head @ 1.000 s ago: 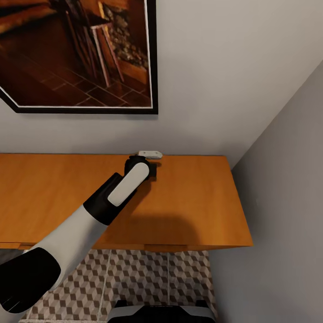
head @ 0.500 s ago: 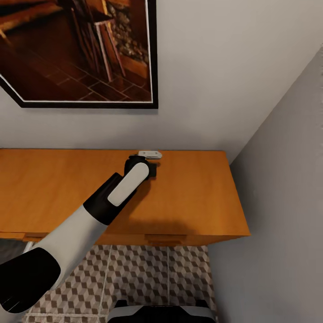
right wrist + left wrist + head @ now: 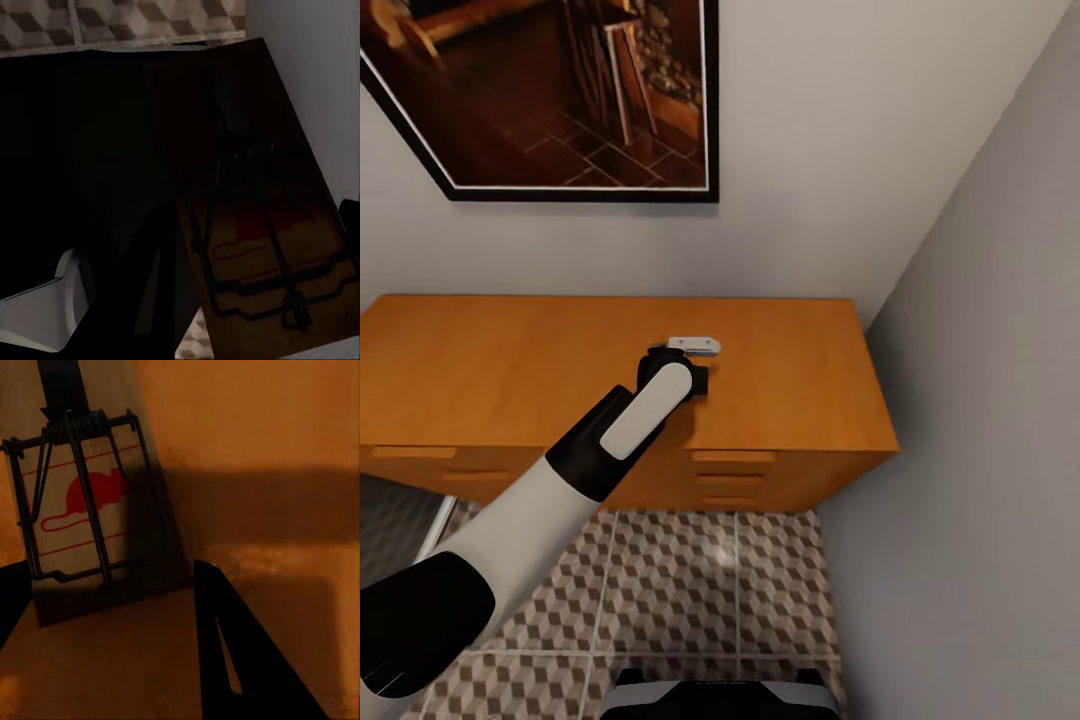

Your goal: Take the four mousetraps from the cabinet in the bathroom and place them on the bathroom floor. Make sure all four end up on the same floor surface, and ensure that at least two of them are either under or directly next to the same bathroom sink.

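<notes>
My left gripper (image 3: pixel 693 354) hangs above the top of the orange-brown cabinet (image 3: pixel 480 370), shut on a mousetrap (image 3: pixel 695 345) hidden beneath it in the head view. The left wrist view has that mousetrap (image 3: pixel 75 517) between the dark fingers (image 3: pixel 240 660), tan with a black wire spring and a red mouse print, over the cabinet's wood. In the dim right wrist view a second mousetrap (image 3: pixel 270 255) sits in my right gripper (image 3: pixel 255 225), off the ground with cube-patterned tiles behind it. The bathroom floor (image 3: pixel 690 570) lies in front of the cabinet. The sink is out of view.
A large framed picture (image 3: pixel 560 100) hangs on the wall behind the cabinet. A grey side wall (image 3: pixel 980 400) closes the right side next to the cabinet's end. My base (image 3: pixel 720 695) shows at the bottom edge. Drawer fronts (image 3: pixel 730 475) face me.
The camera has drawn back: the cabinet sits farther off, its drawer fronts and more floor show. My left gripper, still holding the mousetrap, is now over the middle of the top rather than its back edge.
</notes>
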Controlling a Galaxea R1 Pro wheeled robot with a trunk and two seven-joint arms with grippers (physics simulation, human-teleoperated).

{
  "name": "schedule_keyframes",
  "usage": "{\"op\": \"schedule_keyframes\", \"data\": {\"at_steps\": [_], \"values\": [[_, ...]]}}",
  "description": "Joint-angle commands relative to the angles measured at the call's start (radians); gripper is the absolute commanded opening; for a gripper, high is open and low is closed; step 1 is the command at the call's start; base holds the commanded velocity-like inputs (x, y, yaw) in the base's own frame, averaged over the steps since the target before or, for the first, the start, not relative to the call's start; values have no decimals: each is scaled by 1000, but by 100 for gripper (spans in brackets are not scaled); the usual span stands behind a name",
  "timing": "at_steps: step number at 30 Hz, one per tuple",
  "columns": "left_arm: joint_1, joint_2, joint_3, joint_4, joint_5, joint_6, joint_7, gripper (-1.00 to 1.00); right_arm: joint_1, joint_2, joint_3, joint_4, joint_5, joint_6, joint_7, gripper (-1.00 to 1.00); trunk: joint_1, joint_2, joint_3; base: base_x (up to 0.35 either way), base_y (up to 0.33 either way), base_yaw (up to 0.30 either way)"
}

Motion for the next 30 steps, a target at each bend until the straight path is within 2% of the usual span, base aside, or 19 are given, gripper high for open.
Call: {"op": "schedule_keyframes", "data": {"at_steps": [1, 30], "values": [[-1, 0, -1, -1, 5, 10, 9, -100, 0, 0, 9, 1, -10, -4, -3, -100, 0, -2, -1, -323, 121, 0], [-2, 2, -1, 3, 5, 10, 9, -100, 0, 0, 9, 1, -10, -4, -3, -100, 0, -2, -1, -290, 173, 0]]}}
